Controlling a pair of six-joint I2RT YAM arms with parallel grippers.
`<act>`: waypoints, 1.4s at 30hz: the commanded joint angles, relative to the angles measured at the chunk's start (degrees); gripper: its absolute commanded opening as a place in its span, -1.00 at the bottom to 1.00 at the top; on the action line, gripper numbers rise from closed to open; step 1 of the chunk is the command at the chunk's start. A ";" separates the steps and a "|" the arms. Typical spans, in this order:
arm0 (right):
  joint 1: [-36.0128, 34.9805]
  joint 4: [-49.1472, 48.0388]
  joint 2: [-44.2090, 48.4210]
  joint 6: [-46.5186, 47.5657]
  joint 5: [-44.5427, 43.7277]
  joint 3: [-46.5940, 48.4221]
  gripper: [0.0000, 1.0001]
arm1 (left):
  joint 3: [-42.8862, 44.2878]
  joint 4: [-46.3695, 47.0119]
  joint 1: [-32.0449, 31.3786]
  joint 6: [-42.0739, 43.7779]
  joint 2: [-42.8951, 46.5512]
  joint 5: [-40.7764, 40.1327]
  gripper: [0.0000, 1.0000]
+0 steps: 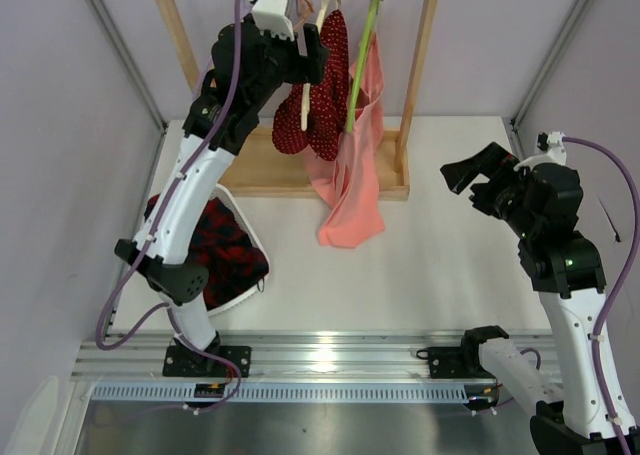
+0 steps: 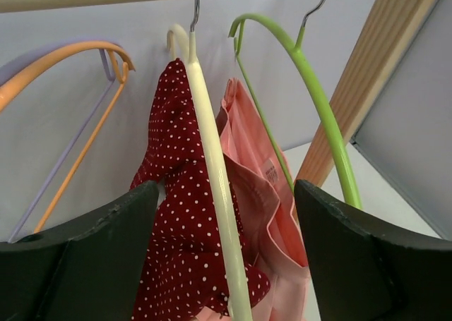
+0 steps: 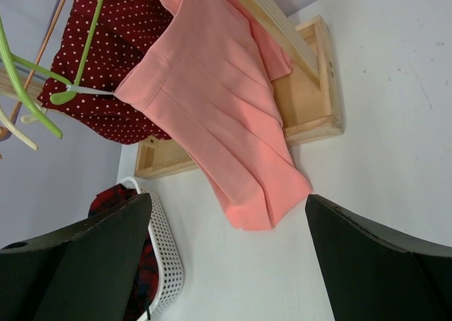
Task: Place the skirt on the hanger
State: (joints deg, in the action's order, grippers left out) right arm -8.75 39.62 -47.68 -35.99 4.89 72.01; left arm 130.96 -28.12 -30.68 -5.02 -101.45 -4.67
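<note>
The skirt [image 1: 322,100] hung on the hanger [image 2: 212,173], and the hanger's hook sat over the top bar of the rack [image 1: 425,65]. The left gripper [image 1: 305,55] was up high by that bar. Its fingers [image 2: 106,257] were wide apart, with the hanger and skirt in the gap between them. They held nothing. On the same bar, a green hanger [image 2: 318,102] hung to the right of the skirt with a pink cloth [image 1: 355,190] that reached down past the foot of the rack. An orange hanger [image 2: 78,60] hung to the left. The right gripper [image 1: 482,183] was off to the right of the rack, well apart from it, wide open and holding nothing. A white basket [image 1: 250,240] sat left of the rack's foot.
</note>
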 commanded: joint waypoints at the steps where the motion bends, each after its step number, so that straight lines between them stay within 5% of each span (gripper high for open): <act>1: 0.32 0.20 0.13 0.74 -0.49 0.94 0.99 | 4.13 0.70 -0.88 0.01 -1.38 -3.15 0.65; 30: 0.49 0.81 -1.27 2.33 -3.04 2.00 0.99 | 8.26 3.60 -0.88 1.85 -8.33 0.01 -0.24; 42: 0.67 1.69 -0.48 2.85 -4.18 2.00 0.99 | 10.37 2.89 -2.72 3.96 -10.17 -0.34 -0.29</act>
State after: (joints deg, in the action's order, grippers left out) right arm -8.38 41.52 -49.15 -34.44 1.50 72.14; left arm 138.32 -27.14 -32.42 -2.55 -110.78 -5.48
